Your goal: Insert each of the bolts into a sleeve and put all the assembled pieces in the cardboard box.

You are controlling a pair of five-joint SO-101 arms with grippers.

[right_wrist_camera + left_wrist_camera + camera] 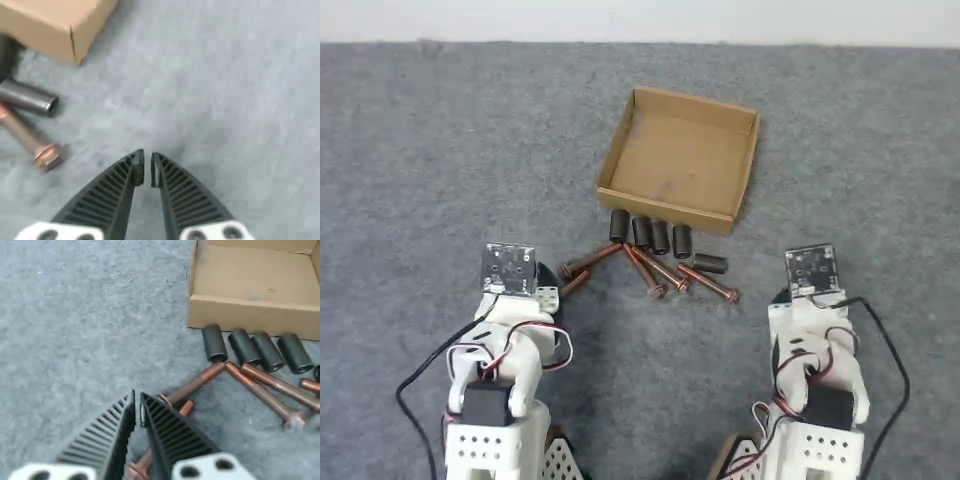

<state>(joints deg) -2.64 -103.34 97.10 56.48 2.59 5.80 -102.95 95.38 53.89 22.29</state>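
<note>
The left gripper [138, 402] is all but closed. Only a thin slit parts its ribbed fingers [170, 432], and they grip nothing. One short bolt [186, 407] lies on the grey mat [75, 340] directly beneath them, its long axis slanting toward the cardboard box [250, 315]. The right gripper [147, 167] is set the same way, tips nearly touching with nothing between them, over the mat well out from the box's front corner.

The left wrist view shows the open mouths of four sleeves [245, 347] facing away from the box, which cannot be made out from above. They lie side by side just in front of the box's front wall, each long axis roughly square to that wall. The high view adds a fifth sleeve [710, 264], a little farther from the box and lying along the wall's direction (the right wrist view shows it too, beside a bolt head).

The other bolts [655, 268] fan out on the side of the sleeves away from the box — threaded ends toward the sleeve row, heads pointing away from the box.
</note>
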